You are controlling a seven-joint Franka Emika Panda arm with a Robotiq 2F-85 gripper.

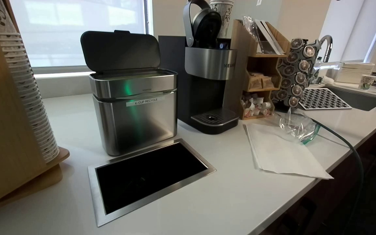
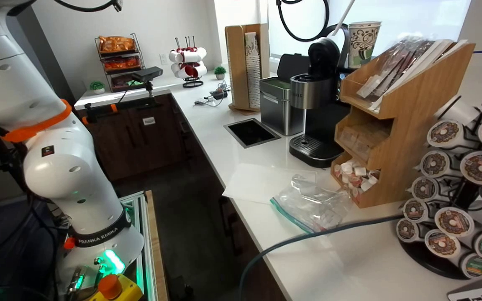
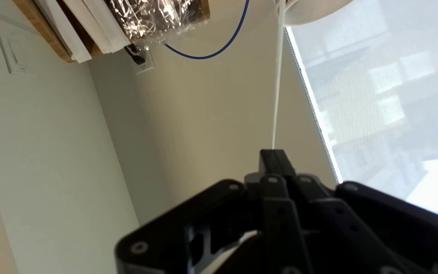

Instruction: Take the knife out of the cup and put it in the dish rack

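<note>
One thin white knife (image 3: 277, 76), a straight, narrow strip that looks like disposable plastic, runs from the tips of the black two-fingered end effector (image 3: 277, 161) in the wrist view. Its jaws are pressed together with no visible gap and appear to pinch the knife by its very end; whether that end is handle or blade is too small to tell. In an exterior view the knife's far end shows beside the white paper cup with dark swirl print (image 2: 364, 44), which stands upright atop the silver-and-black coffee machine (image 2: 320, 100). It looks clear of the cup, so lifting out is probably done and the carry remains; no dish rack can be made out.

The knife should handle as very light, slick and slightly springy, with little to fear from a firm squeeze. A hold on so short an end may let it swing or twist if it brushes something; a broad face of the handle, farther in from the tip, would be the steadier place to grip.
</note>
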